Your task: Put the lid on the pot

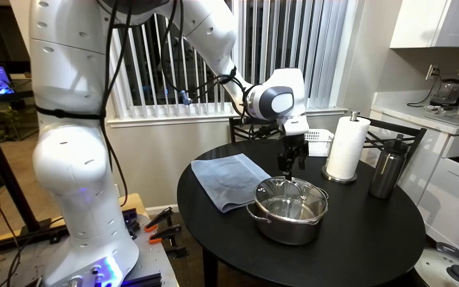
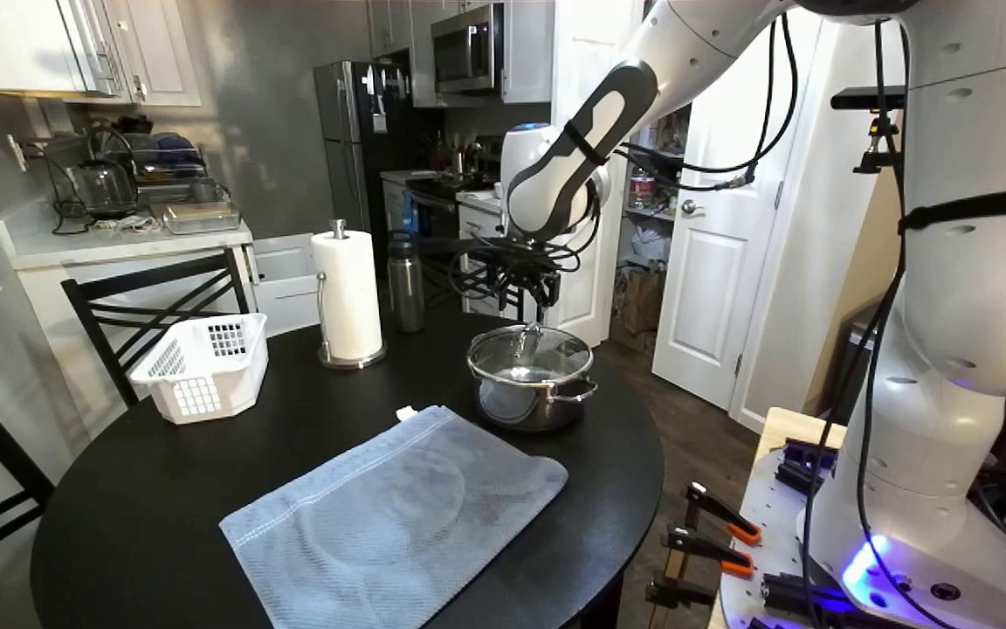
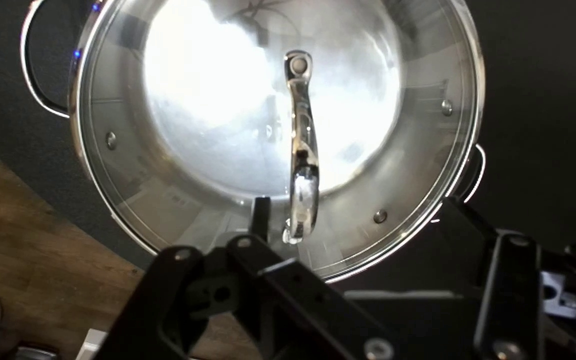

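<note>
Black jaws stand well apart, fingers (image 3: 261,220) pointing down. Between them in the wrist view, much closer to one, is the arched metal handle (image 3: 304,135) of the glass lid (image 3: 268,150) (contact with that finger: cannot tell). Below the jaws, the lid lies on the steel pot (image 1: 291,233), rim to rim in both exterior views; the pot rests on the black table (image 1: 357,247). Lower than the jaws and off to one side, just beside the pot: a blue-grey cloth (image 2: 398,524), flat. Farther out from the jaws, also on the table: paper towel roll (image 1: 348,147) and metal bottle (image 1: 389,169), both upright; white basket (image 2: 215,376).
</note>
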